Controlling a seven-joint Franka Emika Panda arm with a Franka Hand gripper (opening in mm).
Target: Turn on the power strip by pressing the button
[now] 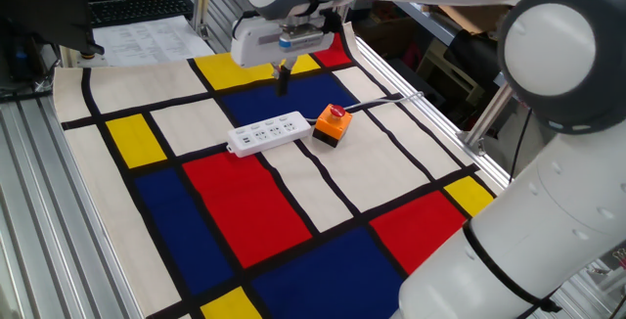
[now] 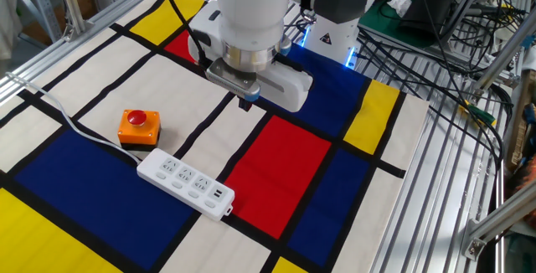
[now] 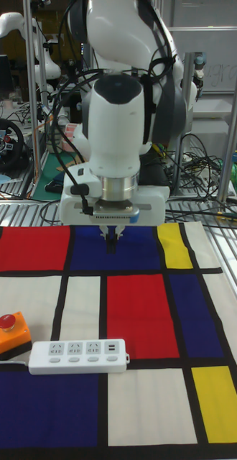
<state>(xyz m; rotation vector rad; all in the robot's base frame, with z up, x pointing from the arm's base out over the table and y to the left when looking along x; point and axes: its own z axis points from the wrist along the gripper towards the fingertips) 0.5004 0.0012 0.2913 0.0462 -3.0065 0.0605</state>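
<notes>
The power strip (image 1: 266, 133) (image 2: 185, 183) (image 3: 78, 356) is a long white bar with a row of sockets, lying flat on the colour-block mat. Small oval switches (image 2: 178, 186) line one long edge; which of them is the button I cannot tell. My gripper (image 1: 283, 84) (image 2: 249, 102) (image 3: 112, 246) hangs pointing down over the blue and red panels. It is well behind the strip and above the mat, touching nothing. Its dark fingers meet at the tip with nothing between them.
An orange-and-black box with a red domed button (image 1: 332, 124) (image 2: 139, 127) (image 3: 9, 333) stands at one end of the strip. The strip's thin white cord (image 2: 67, 118) runs past it to the mat's edge. Aluminium rails (image 2: 435, 164) and cables surround the mat.
</notes>
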